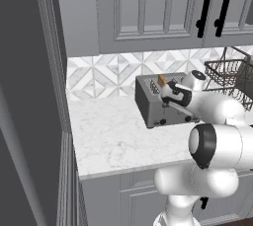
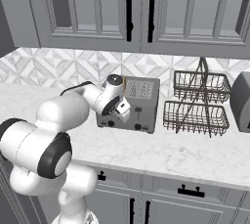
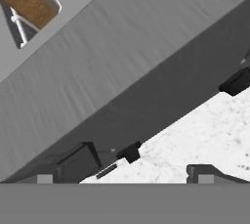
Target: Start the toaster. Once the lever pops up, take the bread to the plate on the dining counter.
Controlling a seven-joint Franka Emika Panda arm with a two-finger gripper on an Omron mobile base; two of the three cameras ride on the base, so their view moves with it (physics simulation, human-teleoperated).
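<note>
Wire baskets (image 2: 197, 103) stand just beside the toaster (image 2: 139, 103).

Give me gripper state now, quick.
Gripper: open, holding nothing, hovering at the toaster's knob face above the worktop.

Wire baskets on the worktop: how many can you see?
2, stacked on one stand right of the toaster: the upper basket and the lower basket beneath it, slightly forward. The left base view shows them partly, at its right edge; more could sit beyond it.
</note>
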